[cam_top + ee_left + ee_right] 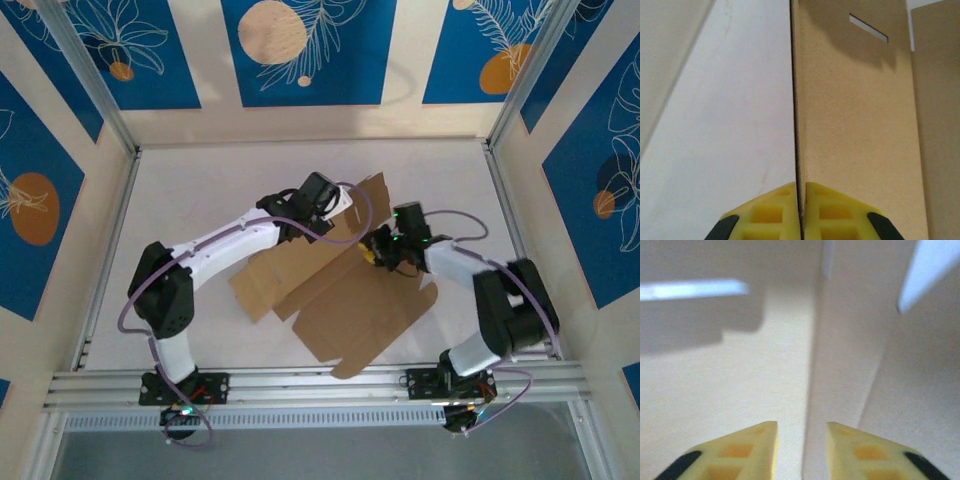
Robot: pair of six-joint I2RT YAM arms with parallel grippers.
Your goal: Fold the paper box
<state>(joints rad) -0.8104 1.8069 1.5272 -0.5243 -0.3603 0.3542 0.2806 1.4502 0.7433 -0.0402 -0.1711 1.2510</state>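
Clamping a raised flap (855, 125) of the box (370, 310) edge-on in the left gripper (801, 189), pads fully closed. Holding nothing in the right gripper (801, 429), slightly parted, cardboard just ahead. Risk of buckling off-crease or slipping free from pulling askew.

The paper box (860, 125) is matt, grainy cardboard — the table (730, 125) smooth.
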